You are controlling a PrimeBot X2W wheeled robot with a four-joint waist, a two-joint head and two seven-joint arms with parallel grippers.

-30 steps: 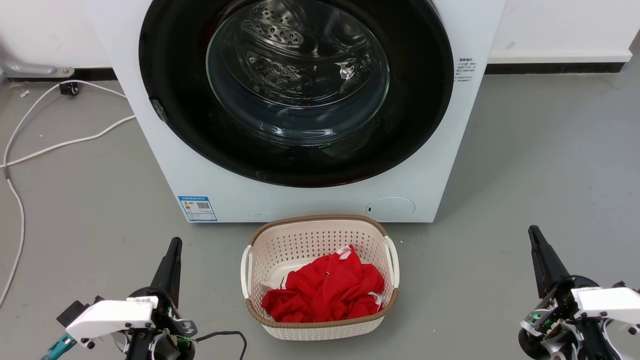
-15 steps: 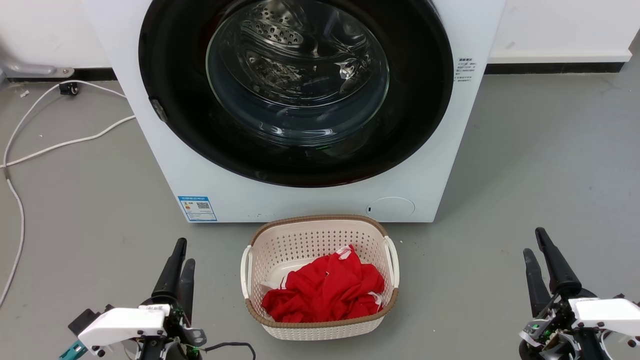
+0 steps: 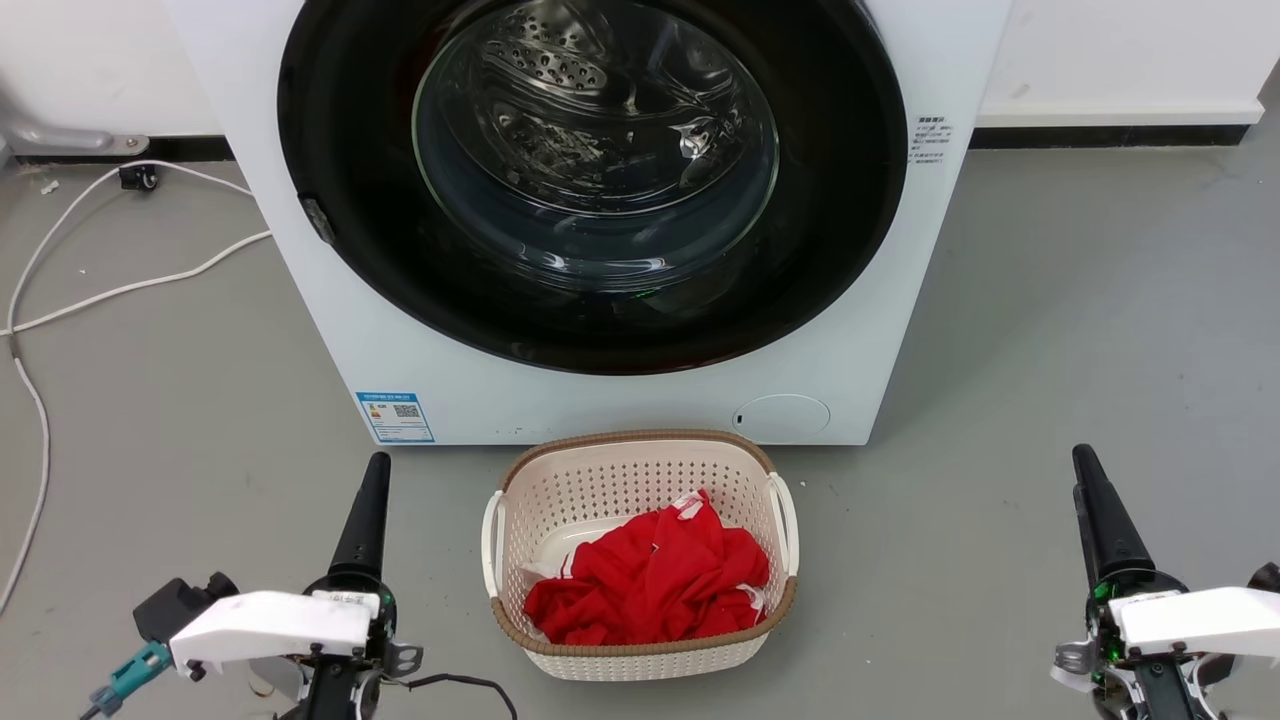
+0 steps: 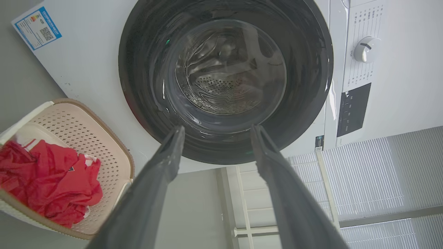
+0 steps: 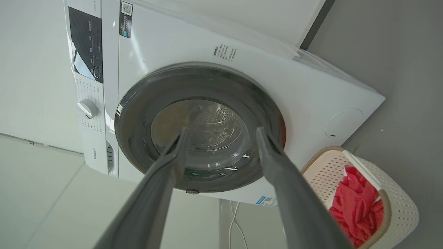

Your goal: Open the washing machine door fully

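The white washing machine (image 3: pixel 600 405) stands on the floor straight ahead. Its round washing machine door (image 3: pixel 595 160), with a glossy black frame and a bulging glass centre, lies flat against the front, shut. A small latch piece (image 3: pixel 318 220) sits on the door's left edge. My left gripper (image 3: pixel 376 465) hovers low at the left and my right gripper (image 3: pixel 1082 455) low at the right, both well short of the machine. In the left wrist view the left gripper (image 4: pixel 217 129) is open and empty, aimed at the door (image 4: pixel 225 72). In the right wrist view the right gripper (image 5: pixel 221 129) is likewise open toward the door (image 5: pixel 207 86).
A cream laundry basket (image 3: pixel 640 450) holding red cloth (image 3: pixel 650 580) stands on the grey floor between my grippers, close to the machine's front. White cables (image 3: pixel 130 285) trail over the floor at the left. A wall runs behind the machine.
Both wrists have turned, so each gripper again shows edge-on as one finger. The left gripper has shifted a little right and forward. The door has not moved.
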